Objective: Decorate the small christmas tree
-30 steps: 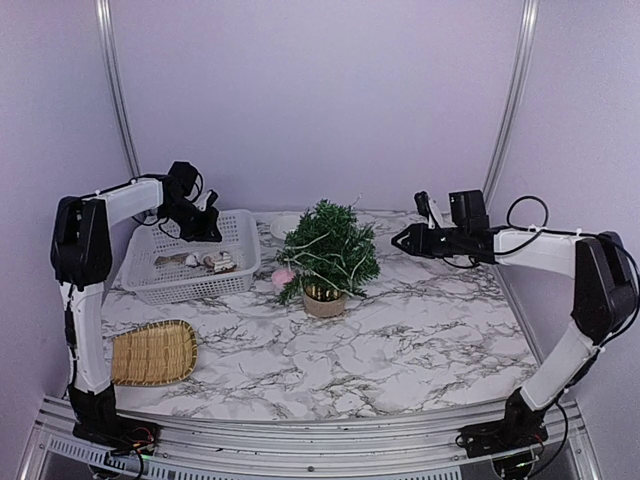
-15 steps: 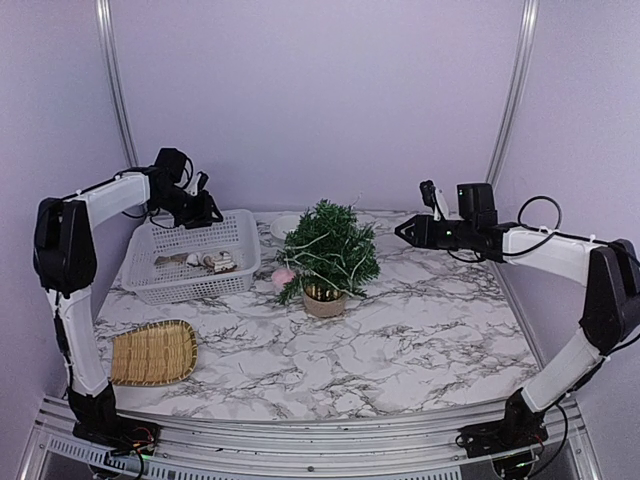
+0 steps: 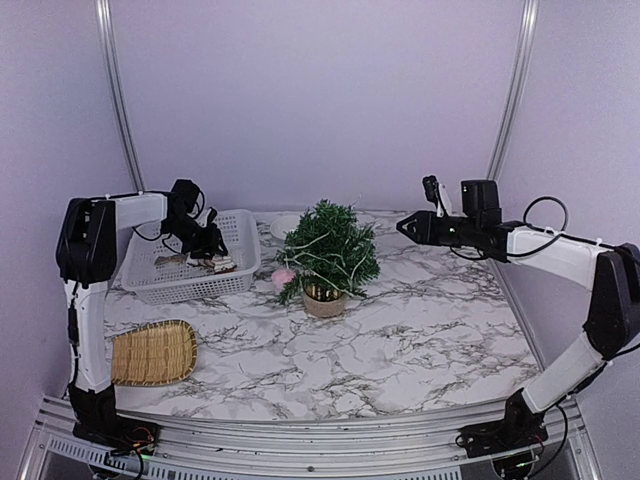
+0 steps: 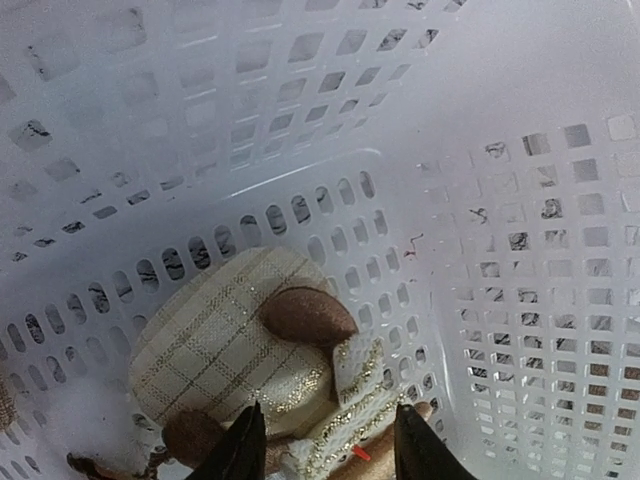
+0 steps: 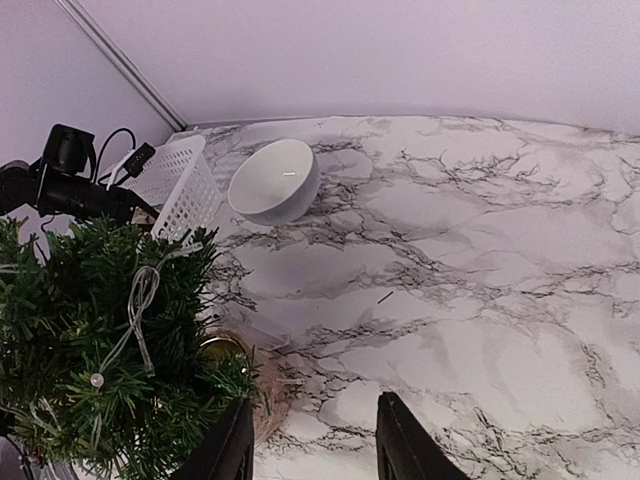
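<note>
The small christmas tree point(image 3: 327, 250) stands mid-table in its tan woven pot point(image 3: 323, 300), with a white light string over its branches and a pink ball point(image 3: 283, 277) at its left foot; it also shows in the right wrist view point(image 5: 90, 350). My left gripper point(image 3: 208, 247) is open inside the white basket point(image 3: 240, 262), just above a pile of ornaments: a cream plaid ball point(image 4: 215, 350), brown pieces point(image 4: 305, 315) and a white-gold ribbon point(image 4: 365, 395). Its fingertips point(image 4: 247, 445) straddle the ribbon. My right gripper point(image 3: 402, 226) is open and empty, in the air right of the tree.
A white bowl point(image 5: 275, 180) sits behind the tree near the back wall. A flat woven tray point(image 3: 152, 352) lies at the front left. The basket's mesh walls point(image 4: 540, 260) close in around the left gripper. Purple walls enclose the table.
My left gripper has swung up and then come down into the basket over the ornaments. The right gripper has drifted slightly up and right, away from the tree.
</note>
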